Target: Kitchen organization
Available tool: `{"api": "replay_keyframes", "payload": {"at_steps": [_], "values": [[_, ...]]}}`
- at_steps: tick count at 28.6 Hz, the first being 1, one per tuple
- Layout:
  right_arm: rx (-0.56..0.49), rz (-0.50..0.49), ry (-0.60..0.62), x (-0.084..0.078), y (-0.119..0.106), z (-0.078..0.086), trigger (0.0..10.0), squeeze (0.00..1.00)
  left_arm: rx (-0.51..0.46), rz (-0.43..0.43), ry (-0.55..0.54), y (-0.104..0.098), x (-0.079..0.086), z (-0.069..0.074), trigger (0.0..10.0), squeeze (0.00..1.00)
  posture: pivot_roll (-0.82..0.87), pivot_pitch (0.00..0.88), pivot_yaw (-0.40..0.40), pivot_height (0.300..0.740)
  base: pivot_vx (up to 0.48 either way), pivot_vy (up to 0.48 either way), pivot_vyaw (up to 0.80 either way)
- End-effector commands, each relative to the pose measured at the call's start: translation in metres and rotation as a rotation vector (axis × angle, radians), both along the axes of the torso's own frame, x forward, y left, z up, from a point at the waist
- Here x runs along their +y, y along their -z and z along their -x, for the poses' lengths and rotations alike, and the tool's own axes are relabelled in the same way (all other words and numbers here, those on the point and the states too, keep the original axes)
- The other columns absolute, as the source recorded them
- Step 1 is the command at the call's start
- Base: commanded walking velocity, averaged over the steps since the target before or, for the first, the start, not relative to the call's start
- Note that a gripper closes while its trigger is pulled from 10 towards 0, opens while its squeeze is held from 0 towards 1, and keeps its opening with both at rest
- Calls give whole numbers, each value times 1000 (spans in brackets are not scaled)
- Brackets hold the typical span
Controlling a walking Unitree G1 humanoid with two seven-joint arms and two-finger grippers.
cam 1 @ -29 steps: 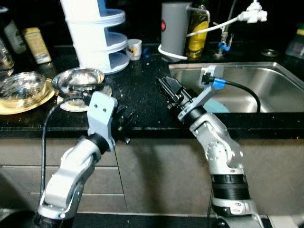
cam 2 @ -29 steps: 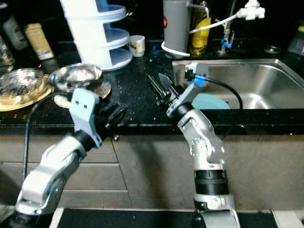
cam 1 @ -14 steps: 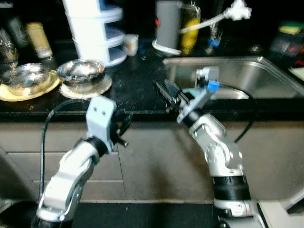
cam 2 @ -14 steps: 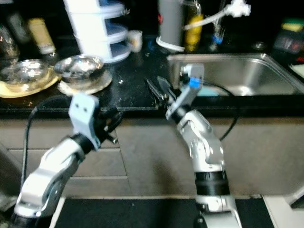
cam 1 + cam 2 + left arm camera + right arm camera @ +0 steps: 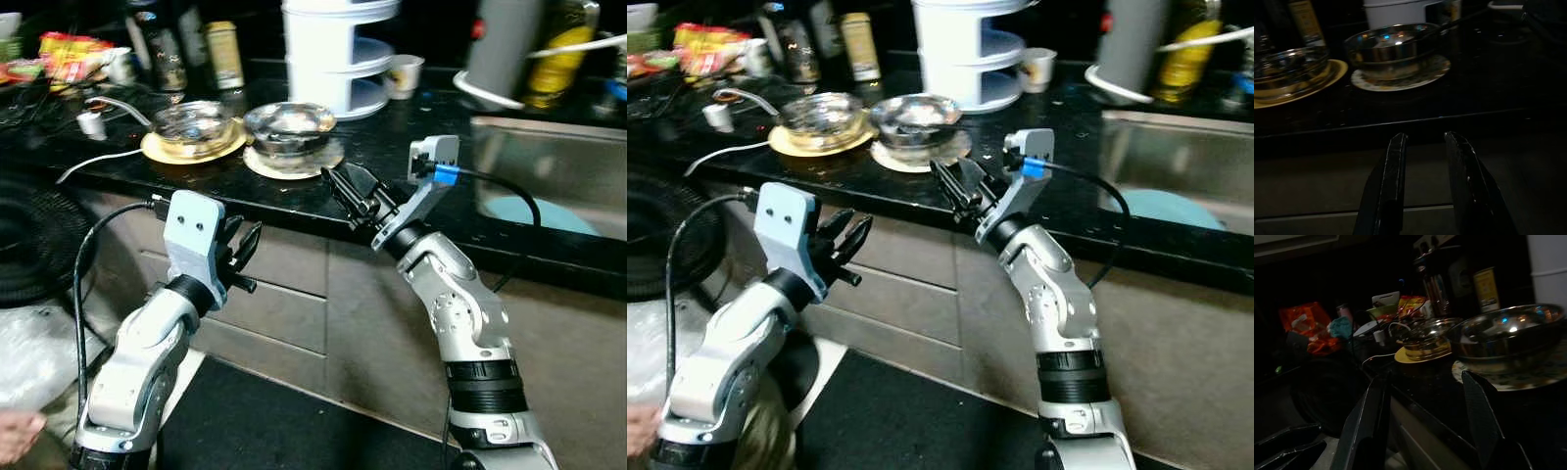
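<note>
Left eye view: both tools, left tool (image 5: 238, 247) and right tool (image 5: 345, 190), hang spread and empty before the tabletop (image 5: 392, 166). Steel bowl (image 5: 290, 127) sits on its plate; approaching seems underway, reaching next.

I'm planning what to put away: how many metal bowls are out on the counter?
2: one bowl on the yellow plate, one bowl on the patterned plate to its right. More may be hidden.

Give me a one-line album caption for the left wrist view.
Left gripper, open, faces a steel bowl on a patterned plate.
</note>
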State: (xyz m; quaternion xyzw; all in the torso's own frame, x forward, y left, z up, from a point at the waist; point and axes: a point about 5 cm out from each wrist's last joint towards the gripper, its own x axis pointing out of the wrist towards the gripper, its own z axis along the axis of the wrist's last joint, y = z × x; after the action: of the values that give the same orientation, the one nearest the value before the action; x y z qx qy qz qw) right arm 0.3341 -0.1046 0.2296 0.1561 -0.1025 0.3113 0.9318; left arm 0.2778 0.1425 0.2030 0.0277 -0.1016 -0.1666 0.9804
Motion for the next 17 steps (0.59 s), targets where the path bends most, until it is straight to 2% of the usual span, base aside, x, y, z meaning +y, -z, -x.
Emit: {"api": "replay_keyframes", "payload": {"at_steps": [1, 10, 17], "values": [[-20, -4, -6, 2, -4, 0, 10000, 0, 2, -5, -24, 2, 4, 0, 10000, 0, 45, 0, 5, 740, 0, 0, 800], [-33, -59, -9, 1, -7, 1, 10000, 0, -9, 20, -18, -1, 5, 0, 10000, 0, 45, 0, 4, 740, 0, 0, 776], [-32, -97, -8, 0, -9, 0, 10000, 0, -12, 32, -7, -1, 3, 0, 10000, 0, 41, 0, 5, 740, 0, 0, 0]]}}
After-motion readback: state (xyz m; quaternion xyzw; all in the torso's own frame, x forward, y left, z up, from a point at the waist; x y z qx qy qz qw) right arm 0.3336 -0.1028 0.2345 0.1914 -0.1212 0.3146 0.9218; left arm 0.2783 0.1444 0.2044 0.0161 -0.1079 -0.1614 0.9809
